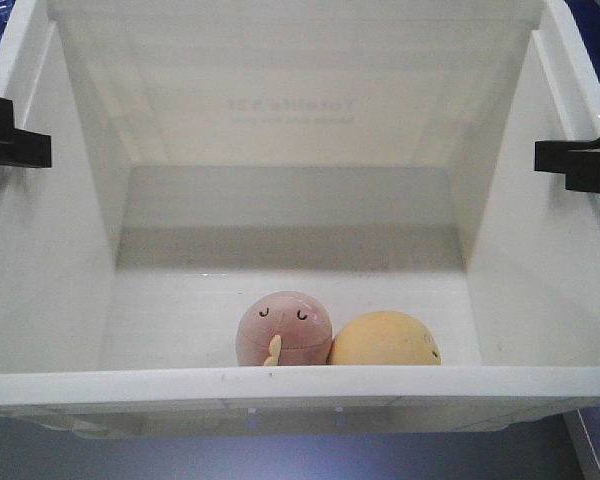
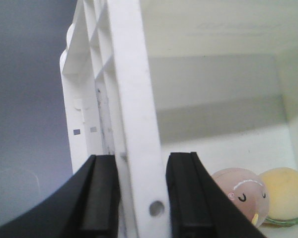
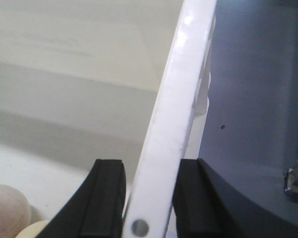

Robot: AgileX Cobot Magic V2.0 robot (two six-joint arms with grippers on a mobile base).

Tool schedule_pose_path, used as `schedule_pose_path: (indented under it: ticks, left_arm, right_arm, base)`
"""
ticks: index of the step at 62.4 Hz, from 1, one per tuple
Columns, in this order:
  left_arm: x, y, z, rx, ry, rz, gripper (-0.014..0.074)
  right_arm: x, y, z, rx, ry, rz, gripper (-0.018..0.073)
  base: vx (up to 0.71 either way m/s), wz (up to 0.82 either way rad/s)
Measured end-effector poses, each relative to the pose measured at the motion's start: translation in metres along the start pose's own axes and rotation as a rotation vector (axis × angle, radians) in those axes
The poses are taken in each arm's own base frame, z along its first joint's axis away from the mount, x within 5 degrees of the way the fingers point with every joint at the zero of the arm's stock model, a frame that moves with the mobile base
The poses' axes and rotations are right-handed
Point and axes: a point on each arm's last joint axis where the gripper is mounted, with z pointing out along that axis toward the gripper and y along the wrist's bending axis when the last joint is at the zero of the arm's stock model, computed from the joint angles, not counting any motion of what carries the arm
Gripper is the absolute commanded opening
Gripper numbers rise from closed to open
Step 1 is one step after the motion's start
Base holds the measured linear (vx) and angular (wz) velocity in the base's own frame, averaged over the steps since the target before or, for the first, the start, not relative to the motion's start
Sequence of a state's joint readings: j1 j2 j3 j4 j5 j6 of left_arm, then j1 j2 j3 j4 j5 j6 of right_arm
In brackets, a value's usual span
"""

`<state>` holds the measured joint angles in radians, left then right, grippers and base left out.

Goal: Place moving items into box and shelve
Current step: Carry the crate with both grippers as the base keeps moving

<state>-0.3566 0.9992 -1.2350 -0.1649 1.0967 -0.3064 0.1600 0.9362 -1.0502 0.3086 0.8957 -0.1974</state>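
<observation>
The white box (image 1: 300, 381) fills nearly the whole front view, open at the top, its pale floor and walls lit from above. Faint print (image 1: 290, 108) shows through its far wall, too blurred to read. The left pincer (image 2: 141, 198) is clenched on the box's left wall, one black finger (image 2: 102, 198) outside the ribbed rim and the other inside. The right pincer (image 3: 151, 198) grasps the right wall the same way, its pads pressed to both faces of the white edge. Both plush balls lie on the box floor against the near wall, touching each other. The dusty pink ball (image 1: 283, 326), with its closed-eye face and small yellow nub, sits on the left. The yellow-orange ball (image 1: 385, 340) sits on the right.
</observation>
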Motion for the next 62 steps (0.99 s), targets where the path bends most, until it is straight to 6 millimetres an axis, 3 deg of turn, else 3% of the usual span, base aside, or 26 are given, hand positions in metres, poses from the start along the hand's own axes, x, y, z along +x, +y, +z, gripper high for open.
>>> schedule_pose_path:
  ticks: [62]
  left_arm:
    - [0.0, 0.0, 0.0, 0.0, 0.0, 0.0, -0.0003]
  right_arm:
    - [0.0001, 0.0, 0.0, 0.0, 0.001, 0.0, -0.0006]
  base:
    - [0.46, 0.0]
